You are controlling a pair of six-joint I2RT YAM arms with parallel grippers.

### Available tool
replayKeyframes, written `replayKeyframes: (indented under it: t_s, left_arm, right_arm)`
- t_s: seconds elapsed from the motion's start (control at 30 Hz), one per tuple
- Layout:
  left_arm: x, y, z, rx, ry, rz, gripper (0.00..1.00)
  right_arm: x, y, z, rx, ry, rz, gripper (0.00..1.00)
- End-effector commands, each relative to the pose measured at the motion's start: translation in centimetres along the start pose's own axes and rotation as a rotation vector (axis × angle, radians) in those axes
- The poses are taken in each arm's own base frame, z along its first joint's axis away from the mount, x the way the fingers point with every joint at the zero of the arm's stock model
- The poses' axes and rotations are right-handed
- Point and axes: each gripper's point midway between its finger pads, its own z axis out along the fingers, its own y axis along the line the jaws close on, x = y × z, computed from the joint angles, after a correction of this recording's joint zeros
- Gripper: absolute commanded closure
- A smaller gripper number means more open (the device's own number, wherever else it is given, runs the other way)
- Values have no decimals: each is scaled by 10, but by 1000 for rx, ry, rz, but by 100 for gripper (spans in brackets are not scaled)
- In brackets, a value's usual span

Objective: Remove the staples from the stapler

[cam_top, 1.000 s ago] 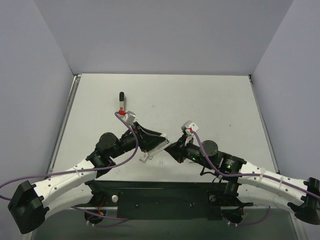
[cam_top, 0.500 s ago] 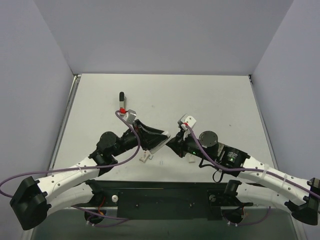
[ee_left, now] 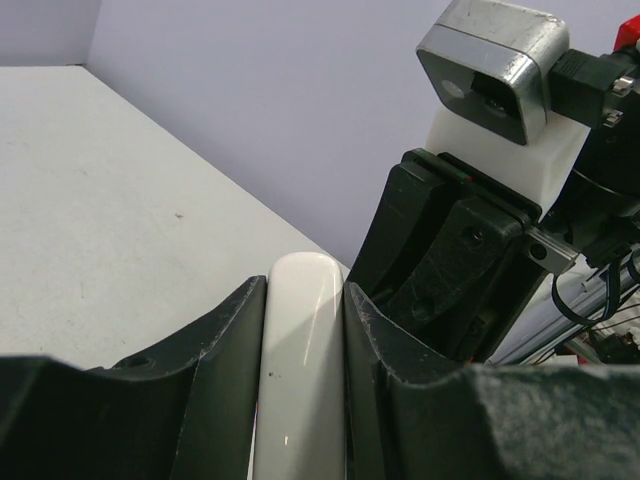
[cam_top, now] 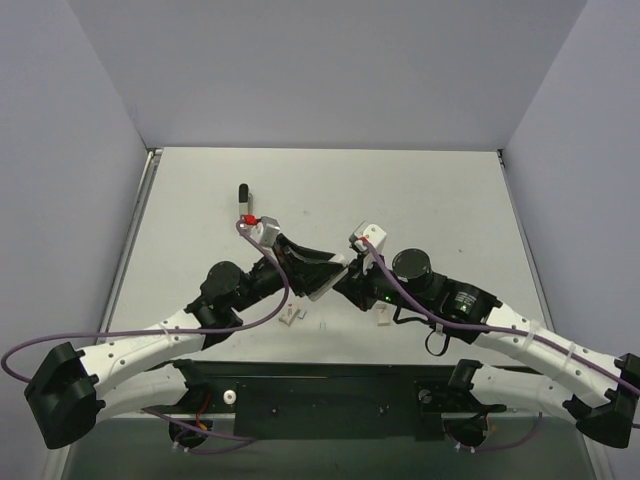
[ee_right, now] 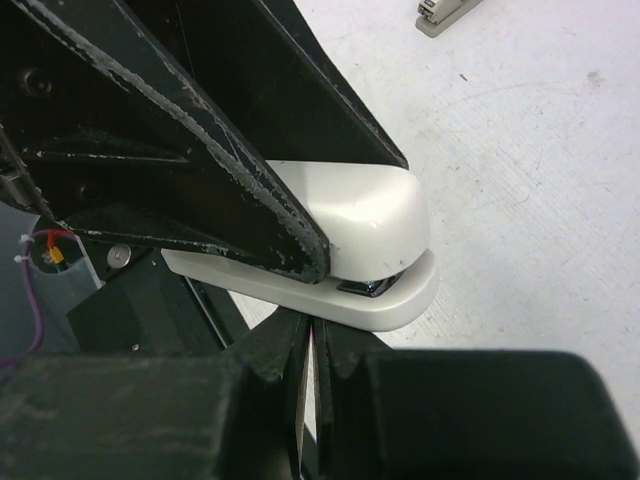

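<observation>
A white stapler (cam_top: 324, 274) is clamped between my left gripper's black fingers (ee_left: 215, 350) and held above the table, its rounded nose pointing right. It shows mid-frame in the left wrist view (ee_left: 298, 340) and from the side in the right wrist view (ee_right: 368, 212), with the base lip (ee_right: 405, 300) and a metal edge under the cap. My left gripper (cam_top: 318, 272) is shut on it. My right gripper (cam_top: 345, 284) is shut with only a hairline gap and nothing seen between the fingers. Its tips (ee_right: 312, 345) touch the underside of the stapler's base.
Two small white pieces lie on the table near the front, one at the left (cam_top: 290, 317) and one at the right (cam_top: 382, 318). A small grey piece (ee_right: 445, 12) shows in the right wrist view. A black and silver tool (cam_top: 243, 197) lies further back.
My left gripper has carried the stapler up and to the right. My right arm has risen a little, its shut tips against the stapler's base.
</observation>
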Motion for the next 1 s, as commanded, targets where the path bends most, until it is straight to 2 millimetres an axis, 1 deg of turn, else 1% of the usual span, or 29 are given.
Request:
replayKeyframes:
  t_s: [0.0,0.03,0.07,0.1,0.13,0.17,0.2,0.23,0.33,0.37,0.4,0.43,0.47,0.5,0.53,0.57,0.6,0.63,0.67,0.7,0.73,0.77,0.8,0.83,0.87,0.9,0.93,0.97]
  left_arm:
    - [89,-72,-31,292,421,-102,100]
    - [89,-70,-30,278,421,-91,100]
    - [86,-69,-29,264,410,-84,100]
    - [83,-68,-28,255,405,-70,100]
    - [80,-65,-27,235,390,-58,100]
    - [78,-64,-26,224,388,-45,100]
    - [76,-61,-24,205,373,-36,100]
    - [72,-60,-23,196,364,-21,100]
    - [60,-49,-16,117,319,16,100]
    - [56,-47,-15,100,311,32,100]
    - [52,-43,-13,74,295,48,100]
    - [50,-41,-11,58,289,55,100]
    - [45,-37,-8,36,270,72,100]
    - [46,-34,-6,18,273,77,100]
    - [39,-30,-3,-5,250,95,100]
    - [40,-21,-1,-49,246,103,100]
    - [36,-18,1,-64,238,117,100]
    - [36,-10,2,-100,234,126,100]
    - [33,-7,4,-119,226,137,100]
    - [32,4,5,-168,214,146,100]
    - [28,8,7,-188,203,161,100]
    - [23,18,8,-242,182,173,100]
    - [18,25,9,-274,170,188,100]
    - [14,36,10,-322,155,201,100]
    - [9,41,11,-348,147,217,100]
    - [5,55,11,-399,134,229,100]
    - [-1,60,12,-424,126,245,100]
    - [-4,74,11,-469,119,252,100]
  right_arm:
    - [-129,24,-23,-95,-516,-7,100]
    - [-127,21,-26,-82,-520,-2,100]
    - [-118,16,-29,-64,-513,10,100]
    - [-115,14,-31,-57,-515,23,100]
    - [-108,11,-36,-45,-519,31,100]
    - [-101,7,-37,-33,-510,43,100]
    - [-97,3,-43,-15,-519,53,100]
    - [-91,0,-44,-5,-509,63,100]
    - [-69,-11,-47,40,-485,95,100]
    - [-58,-13,-44,43,-464,105,100]
    - [-56,-18,-47,73,-471,114,100]
    - [-48,-21,-46,82,-457,127,100]
    - [-47,-24,-48,97,-463,135,100]
    - [-38,-27,-46,104,-446,144,100]
    - [-36,-28,-48,108,-449,151,100]
    - [-30,-29,-46,112,-439,164,100]
    - [-27,-29,-46,110,-437,167,100]
    - [-20,-31,-44,120,-423,176,100]
    - [-18,-32,-44,123,-421,181,100]
    - [-12,-34,-42,132,-409,194,100]
    - [-9,-35,-42,135,-405,200,100]
    - [-2,-36,-40,140,-390,209,100]
    - [0,-37,-40,142,-387,222,100]
    - [4,-38,-39,147,-377,229,100]
    - [7,-39,-38,148,-370,236,100]
    - [11,-39,-37,150,-362,237,100]
    - [15,-40,-36,156,-348,240,100]
    - [18,-42,-36,165,-342,245,100]
